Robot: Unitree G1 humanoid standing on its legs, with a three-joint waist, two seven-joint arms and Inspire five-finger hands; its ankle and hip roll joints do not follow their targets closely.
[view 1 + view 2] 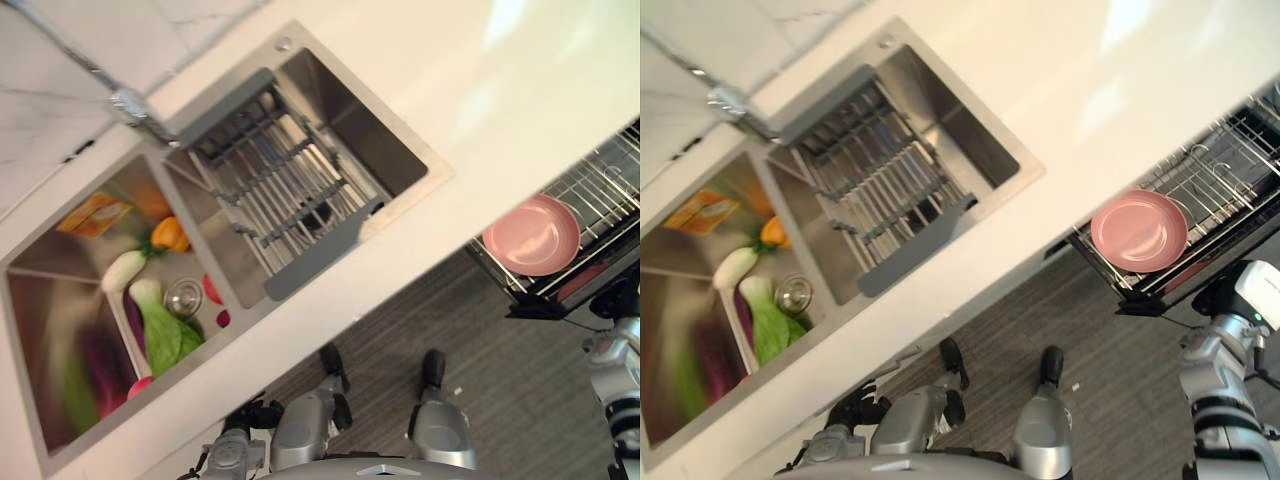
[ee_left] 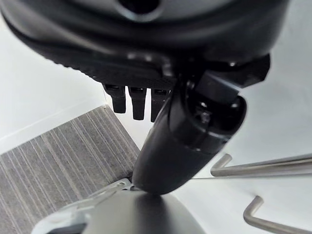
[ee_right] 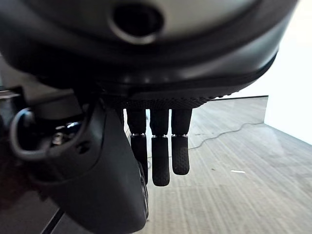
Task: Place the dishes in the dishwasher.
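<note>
A pink plate (image 1: 1139, 231) lies flat in the pulled-out wire dishwasher rack (image 1: 1230, 190), at the rack's near end, just below the edge of the white countertop (image 1: 1040, 90); the right hand (image 3: 161, 146) points nearly sideways over grey wood-look floor (image 3: 234, 195), its fingers (image 3: 179, 155) extended side by side and holding nothing, and the plate sits above and apart from that arm in the head views; the left hand (image 2: 141, 100) hangs low on the other side, well apart from the plate, its fingers short and straight beside the thumb (image 2: 187, 141), also holding nothing; far from both hands, a steel double sink (image 1: 200, 260) is set into the countertop; one basin carries a grey drying rack (image 1: 285, 190) across it, the other holds toy vegetables (image 1: 160, 320), green, white, orange and purple, around the drain.
</note>
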